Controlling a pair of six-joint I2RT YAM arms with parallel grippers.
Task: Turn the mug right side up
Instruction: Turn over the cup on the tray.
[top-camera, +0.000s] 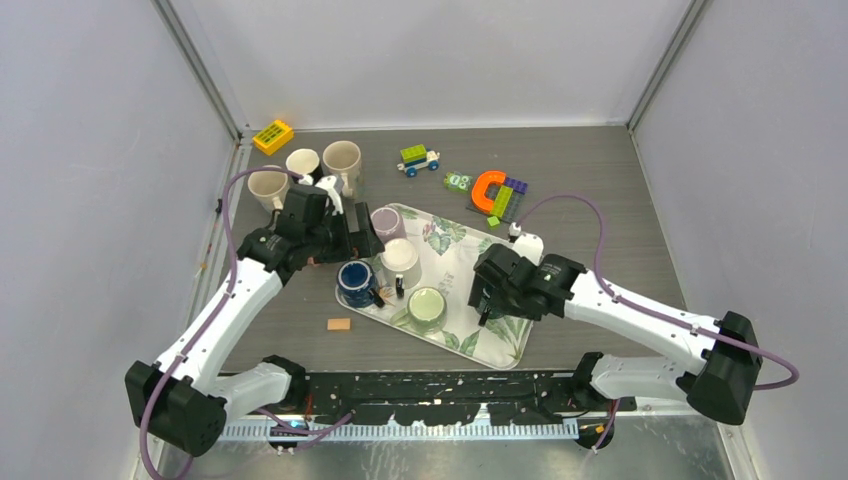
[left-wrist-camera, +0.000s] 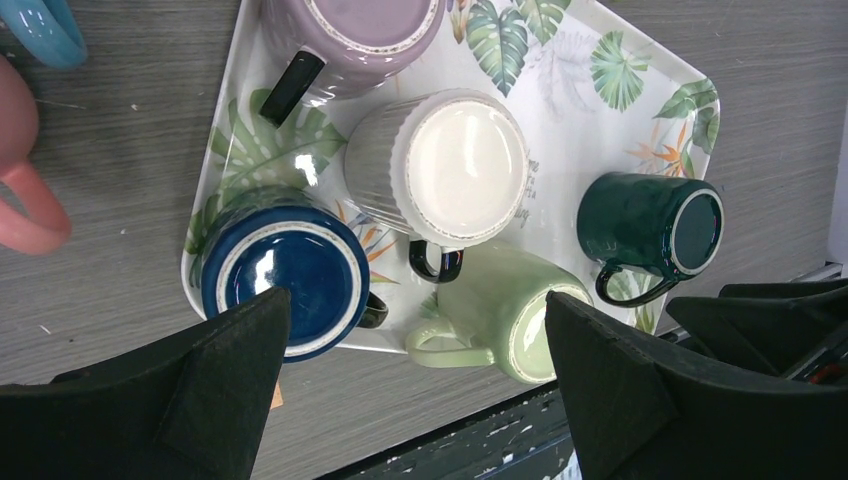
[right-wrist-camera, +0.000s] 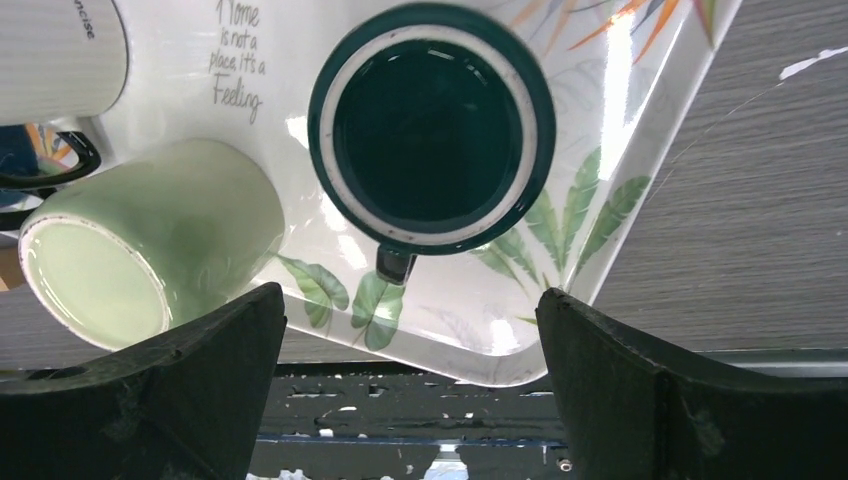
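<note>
Several mugs stand upside down on a leaf-print tray (top-camera: 468, 248): purple (top-camera: 388, 222), white (top-camera: 400, 257), dark blue (top-camera: 355, 277) and light green (top-camera: 427, 305). In the left wrist view the dark blue mug (left-wrist-camera: 285, 265), white mug (left-wrist-camera: 455, 160), light green mug (left-wrist-camera: 500, 315) and a dark green mug (left-wrist-camera: 650, 225) all show their bases. My left gripper (top-camera: 355, 237) hangs open above the tray's left side, nothing between its fingers. My right gripper (top-camera: 490, 297) is open over the dark green mug (right-wrist-camera: 432, 125), which it hides from the top camera. The light green mug (right-wrist-camera: 150, 250) sits to its left.
Three cream mugs (top-camera: 303, 162) stand upright at the back left beside a yellow block (top-camera: 273, 136). A toy car (top-camera: 419, 159) and an orange horseshoe with bricks (top-camera: 492, 190) lie behind the tray. A small tan block (top-camera: 339, 324) rests near the tray's front left corner.
</note>
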